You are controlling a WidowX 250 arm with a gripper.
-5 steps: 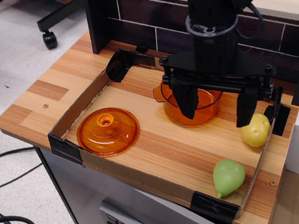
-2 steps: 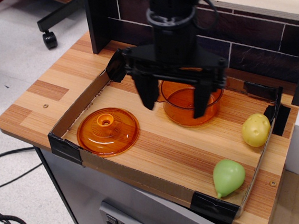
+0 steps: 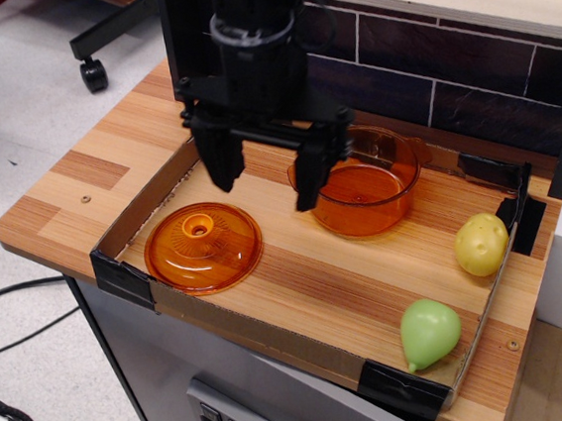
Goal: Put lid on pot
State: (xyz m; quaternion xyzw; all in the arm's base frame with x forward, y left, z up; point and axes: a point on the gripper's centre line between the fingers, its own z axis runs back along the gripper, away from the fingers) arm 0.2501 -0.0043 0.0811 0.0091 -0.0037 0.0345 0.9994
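A: Describe the work surface.

B: A wood-grain tabletop [image 3: 299,288] fenced by a low cardboard border, with a dark brick-pattern wall behind it.

A: State of the pincer?

B: The black two-finger gripper [image 3: 267,184] hangs above the board with its jaws spread wide and nothing between them. It sits between the two orange items, nearer the pot's left rim.

A: Locate the task items.

B: The round, shallow-domed, translucent orange plastic lid [image 3: 203,247] lies flat on the board at front left, ring knob up, below and left of the fingers. The round, straight-sided, translucent orange plastic pot [image 3: 364,194] stands upright just right of the gripper, uncovered, apart from the lid.

A: Other items?

B: A yellow plastic potato [image 3: 481,244] and a green plastic pear [image 3: 430,332] rest at the right, well clear.

A: Current step?

B: Judged as approach to the lid; no grasp made. The next move calls for centring over the knob, descending, then closing on it.
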